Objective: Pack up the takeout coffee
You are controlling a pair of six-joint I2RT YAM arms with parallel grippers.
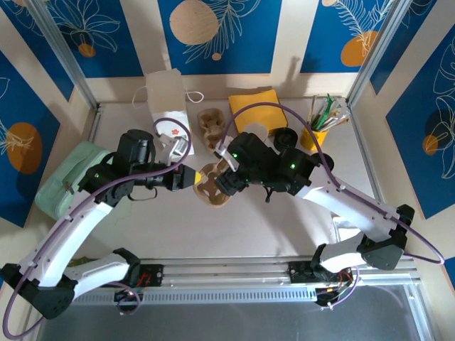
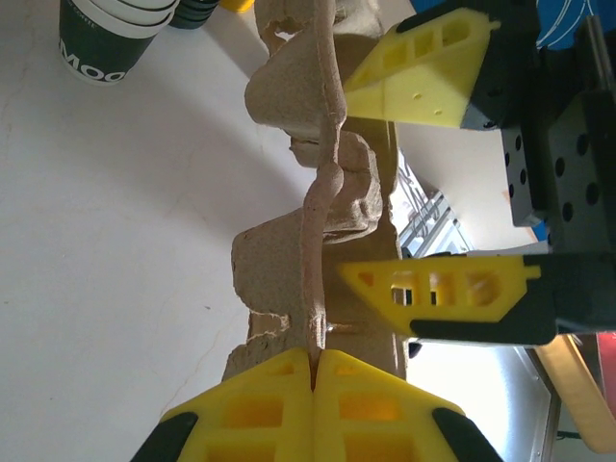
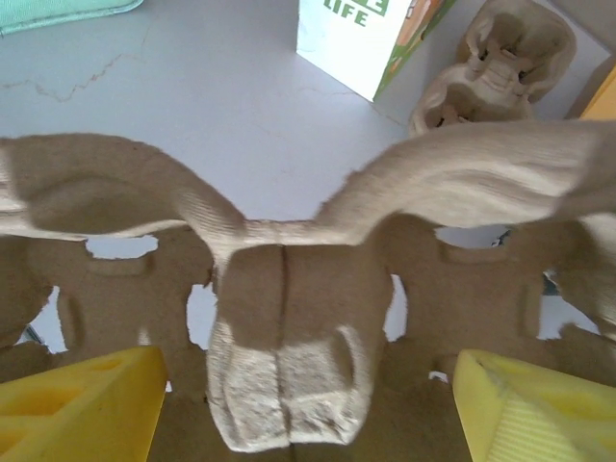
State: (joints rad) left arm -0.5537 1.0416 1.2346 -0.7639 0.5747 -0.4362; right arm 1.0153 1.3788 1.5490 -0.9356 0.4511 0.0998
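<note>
A brown cardboard cup carrier (image 1: 212,187) hangs in mid-table between both grippers. My left gripper (image 1: 189,177) is shut on the carrier's thin edge (image 2: 322,192); its yellow pads (image 2: 260,404) meet on the rim. My right gripper (image 1: 226,182) is open. Its fingers (image 3: 87,395) straddle the carrier's central post (image 3: 284,337) without touching it, and they also appear in the left wrist view (image 2: 438,289). A stack of paper cups, dark green with white rims, stands on the table behind the carrier, partly hidden by my right arm (image 1: 254,131). A black lid (image 1: 286,137) lies beside it.
A white paper bag (image 1: 167,96) stands at the back left. A second carrier (image 1: 211,128) lies behind the held one. Yellow napkins (image 1: 257,106) and a yellow cup with straws (image 1: 316,133) sit at the back right. A mint-green pouch (image 1: 67,181) lies far left.
</note>
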